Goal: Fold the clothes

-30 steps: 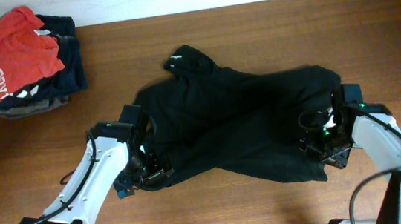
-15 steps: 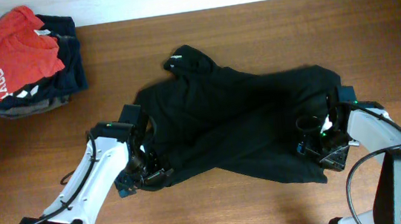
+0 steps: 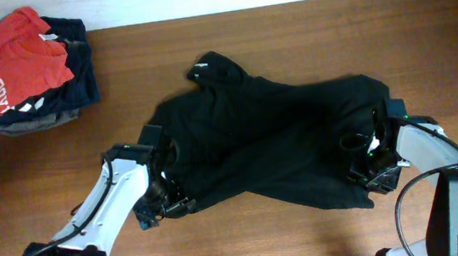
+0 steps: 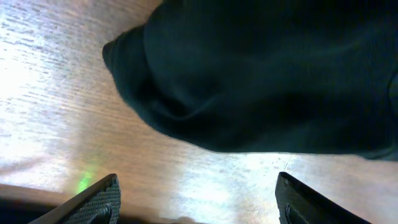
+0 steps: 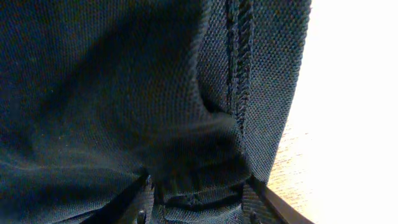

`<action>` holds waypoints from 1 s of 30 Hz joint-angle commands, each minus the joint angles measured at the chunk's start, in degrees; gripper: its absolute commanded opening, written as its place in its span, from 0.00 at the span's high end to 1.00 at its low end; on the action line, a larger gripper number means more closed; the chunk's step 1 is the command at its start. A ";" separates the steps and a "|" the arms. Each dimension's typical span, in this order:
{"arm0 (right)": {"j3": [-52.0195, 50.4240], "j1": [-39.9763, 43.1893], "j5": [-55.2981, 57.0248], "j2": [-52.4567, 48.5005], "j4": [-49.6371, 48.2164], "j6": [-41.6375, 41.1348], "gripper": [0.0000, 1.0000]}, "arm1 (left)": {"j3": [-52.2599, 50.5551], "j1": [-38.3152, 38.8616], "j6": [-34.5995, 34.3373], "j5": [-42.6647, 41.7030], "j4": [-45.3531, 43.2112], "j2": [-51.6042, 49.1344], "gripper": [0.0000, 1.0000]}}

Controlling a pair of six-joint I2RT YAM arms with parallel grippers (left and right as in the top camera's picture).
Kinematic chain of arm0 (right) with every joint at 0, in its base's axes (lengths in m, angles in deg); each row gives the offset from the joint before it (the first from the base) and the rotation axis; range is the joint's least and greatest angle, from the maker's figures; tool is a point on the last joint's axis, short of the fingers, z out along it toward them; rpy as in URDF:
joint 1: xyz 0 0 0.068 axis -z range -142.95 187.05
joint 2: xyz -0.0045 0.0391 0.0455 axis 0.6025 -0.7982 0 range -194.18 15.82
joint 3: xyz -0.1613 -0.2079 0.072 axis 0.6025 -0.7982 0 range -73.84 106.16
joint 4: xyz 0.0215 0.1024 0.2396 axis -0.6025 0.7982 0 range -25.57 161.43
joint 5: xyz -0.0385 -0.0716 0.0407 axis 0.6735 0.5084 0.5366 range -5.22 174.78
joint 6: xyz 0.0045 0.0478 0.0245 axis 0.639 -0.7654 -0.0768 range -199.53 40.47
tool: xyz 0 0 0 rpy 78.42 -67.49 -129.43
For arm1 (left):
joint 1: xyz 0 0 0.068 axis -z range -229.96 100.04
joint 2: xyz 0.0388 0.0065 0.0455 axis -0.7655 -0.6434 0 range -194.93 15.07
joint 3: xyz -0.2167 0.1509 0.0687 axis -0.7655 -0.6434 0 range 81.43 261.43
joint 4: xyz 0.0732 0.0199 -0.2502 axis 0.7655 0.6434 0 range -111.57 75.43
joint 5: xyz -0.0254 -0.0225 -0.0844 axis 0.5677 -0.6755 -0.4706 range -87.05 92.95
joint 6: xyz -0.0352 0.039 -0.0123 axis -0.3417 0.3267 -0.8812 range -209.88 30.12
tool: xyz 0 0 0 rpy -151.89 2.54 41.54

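A red shirt [image 3: 13, 61] tops a navy garment [image 3: 81, 80] on the wooden table [image 3: 304, 35].

You are looking at just one piece of readable text: white block lettering on the crumpled red fabric shirt [image 3: 16, 61] lying at the far left corner of the brown wooden tabletop [image 3: 304, 26]. It is running sideways and is reading roughly "INNE" over "BOY", with folds hiding the rest. The tiny white mark [image 3: 202, 65] on the black long-sleeved fabric top [image 3: 281, 139] is showing too small to read.
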 commanded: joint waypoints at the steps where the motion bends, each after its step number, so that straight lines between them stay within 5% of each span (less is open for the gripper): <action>1: -0.68 -0.33 -0.33 -1.60 -1.84 0.76 0.50 | -0.46 -0.85 -2.19 -3.04 -1.40 -2.56 0.21; 18: -0.68 -0.33 -0.33 -1.60 -1.86 0.76 0.50 | -0.70 -2.32 -2.14 -6.43 -6.25 -8.15 0.23; 26: -0.50 -0.33 -0.33 -1.60 -1.88 0.74 0.52 | -0.79 -2.43 -1.01 -6.47 -6.95 -11.17 0.49; 30: -0.46 -0.31 -0.31 -1.57 -1.86 0.74 0.66 | -0.79 -2.43 -0.61 -5.99 -7.41 -11.23 0.60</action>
